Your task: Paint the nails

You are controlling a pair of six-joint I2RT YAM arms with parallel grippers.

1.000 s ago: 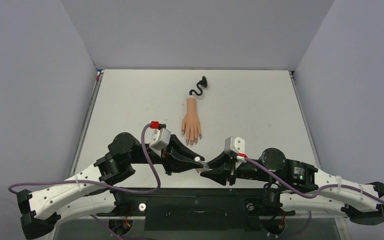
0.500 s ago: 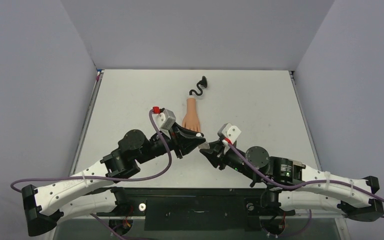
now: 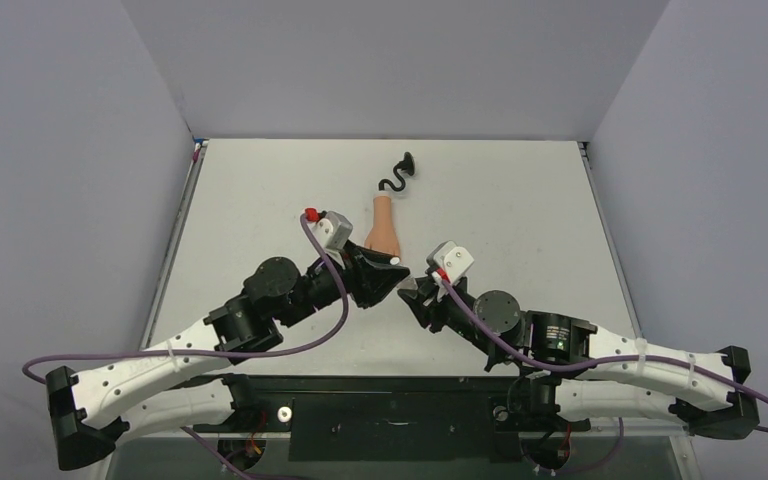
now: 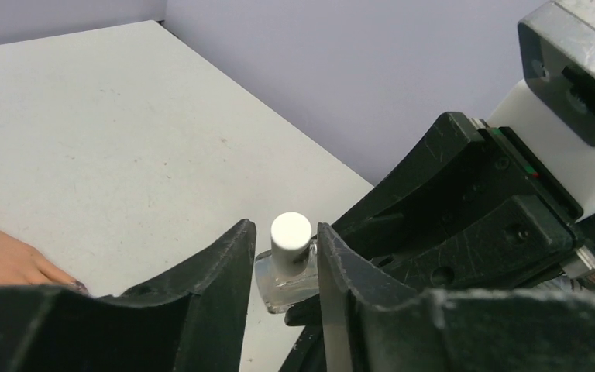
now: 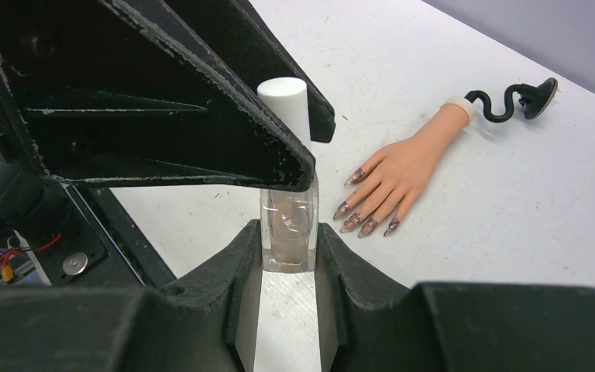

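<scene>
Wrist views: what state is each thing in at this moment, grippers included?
polish bottle, upright, cap on
right gripper, shut on the polish bottle
left gripper, fingers flanking the cap, grip unclear
mannequin hand, lying flat, palm down
nails, dark-tinted

Both my arms reach forward and bend inward so my hands nearly meet, my right hand (image 3: 412, 291) clamped on a small bottle (image 5: 288, 229), my left hand (image 3: 397, 271) with fingers close together.
</scene>
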